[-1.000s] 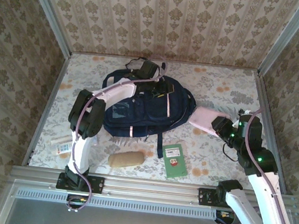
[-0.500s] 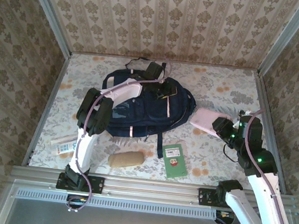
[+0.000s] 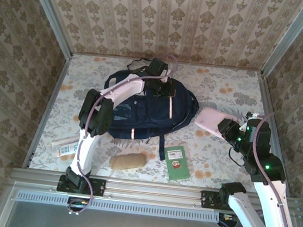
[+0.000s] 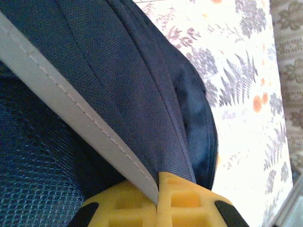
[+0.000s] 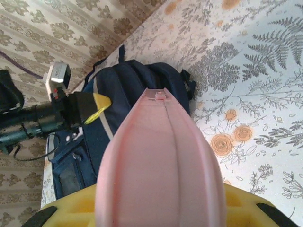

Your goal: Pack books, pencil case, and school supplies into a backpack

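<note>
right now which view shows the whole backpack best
The top external view: the backpack shows almost whole, the left gripper at its far end. The left wrist view gives a close-up of fabric and pale stripe pinched between yellow fingers; the right wrist view, part of it behind the pink case.

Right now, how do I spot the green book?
Start at the big navy backpack. Just below it in the top view lies the green book. It is flat and green, unlike the puffy tan pouch beside it.

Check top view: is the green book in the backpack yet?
No, the green book lies flat on the table, outside the backpack on its near side.
</note>
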Controlling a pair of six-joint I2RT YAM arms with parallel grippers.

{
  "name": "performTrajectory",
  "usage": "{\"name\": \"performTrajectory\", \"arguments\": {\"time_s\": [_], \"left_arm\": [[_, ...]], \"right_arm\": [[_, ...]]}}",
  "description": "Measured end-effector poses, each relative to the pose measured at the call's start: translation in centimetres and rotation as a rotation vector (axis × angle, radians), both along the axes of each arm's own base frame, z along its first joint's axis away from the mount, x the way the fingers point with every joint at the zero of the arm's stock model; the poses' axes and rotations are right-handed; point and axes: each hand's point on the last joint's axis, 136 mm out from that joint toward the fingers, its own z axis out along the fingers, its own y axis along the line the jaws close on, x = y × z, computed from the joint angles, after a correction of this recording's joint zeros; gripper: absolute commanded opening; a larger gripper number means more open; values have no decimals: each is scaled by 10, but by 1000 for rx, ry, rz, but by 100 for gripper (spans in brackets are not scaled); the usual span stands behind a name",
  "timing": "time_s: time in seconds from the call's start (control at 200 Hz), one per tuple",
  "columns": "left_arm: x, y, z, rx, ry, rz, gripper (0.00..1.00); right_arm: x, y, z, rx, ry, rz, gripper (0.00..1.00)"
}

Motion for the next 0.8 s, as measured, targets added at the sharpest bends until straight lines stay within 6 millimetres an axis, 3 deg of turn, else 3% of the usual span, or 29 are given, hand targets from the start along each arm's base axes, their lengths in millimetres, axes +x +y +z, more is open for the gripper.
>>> {"name": "performTrajectory", "arguments": {"time_s": [0.225,0.36,0.53,0.8], "left_arm": [[-23,34,91,-38,-112,-63,0],[-34,54,135,-99,-159,-101,0],[-44,59,150,-177,-136,-153,0],[-54,57,160,-261,-101,-217,0]], "right_arm": [[7,-1,8,-19,-13,5,27],[24,16,13,21,-36,86,27],[57,52,16,133,-56,250,27],[108,88,-21,320,-8,345,28]]}}
